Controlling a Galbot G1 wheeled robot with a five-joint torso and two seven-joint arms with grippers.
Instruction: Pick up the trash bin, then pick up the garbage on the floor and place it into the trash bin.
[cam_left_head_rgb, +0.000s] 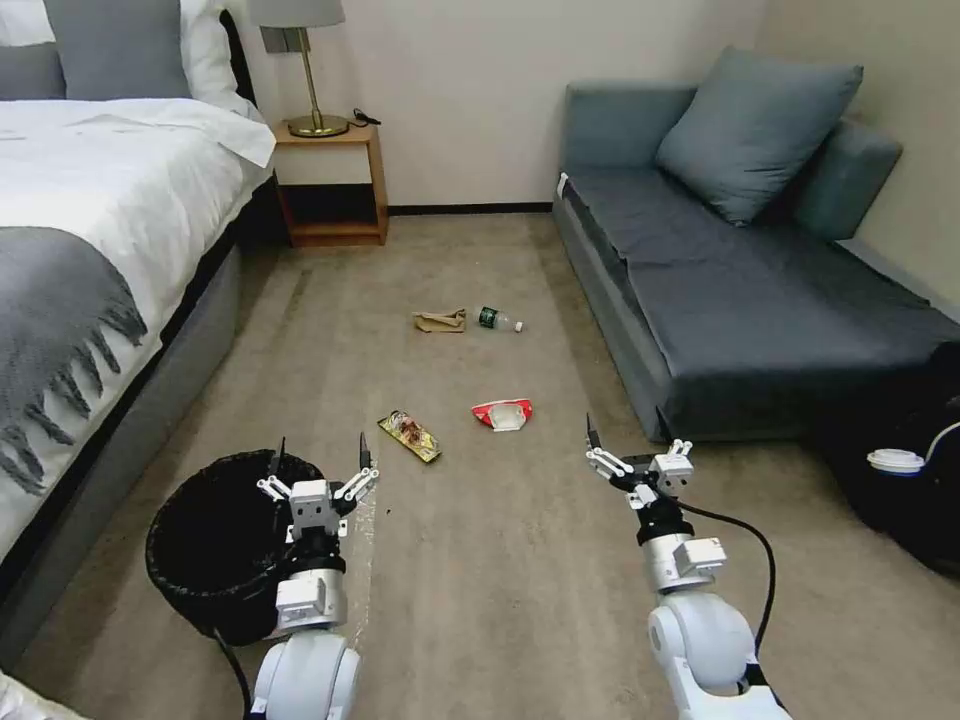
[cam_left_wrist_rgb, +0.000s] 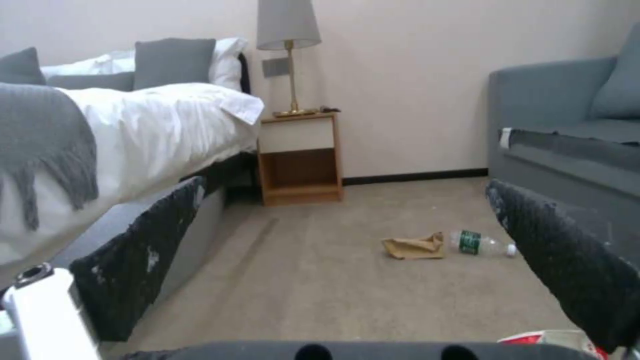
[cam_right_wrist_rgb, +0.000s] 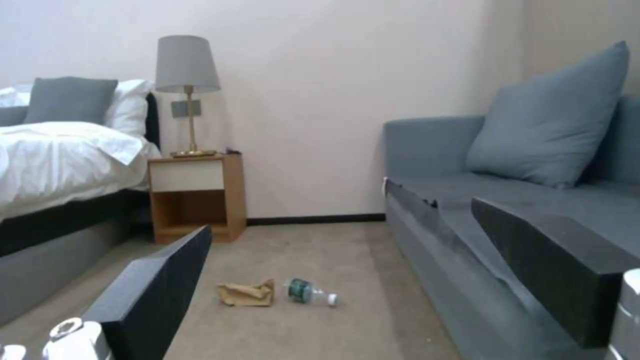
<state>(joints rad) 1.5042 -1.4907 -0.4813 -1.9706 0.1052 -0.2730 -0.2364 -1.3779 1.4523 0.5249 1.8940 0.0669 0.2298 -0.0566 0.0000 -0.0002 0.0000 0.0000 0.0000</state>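
At lower left of the head view, the left gripper (cam_left_head_rgb: 320, 465) is hovering with jaws spread, empty, by the far-right rim of the round black trash bin lined with wrinkly black plastic (cam_left_head_rgb: 215, 545); this arm is nearer. The right gripper (cam_left_head_rgb: 632, 452), lower right, is waiting open. Beyond are lying the yellow-brown snack wrapper (cam_left_head_rgb: 410, 436), red-and-white packet (cam_left_head_rgb: 503, 413), tan paper bag (cam_left_head_rgb: 440, 320) and clear green-labelled bottle (cam_left_head_rgb: 498, 320).

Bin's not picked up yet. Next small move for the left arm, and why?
Probably move the left end effector left and back, over the trash bin. It hovers open by the far-right edge, the bin stands on the carpet ungrasped, and the right end effector waits open.
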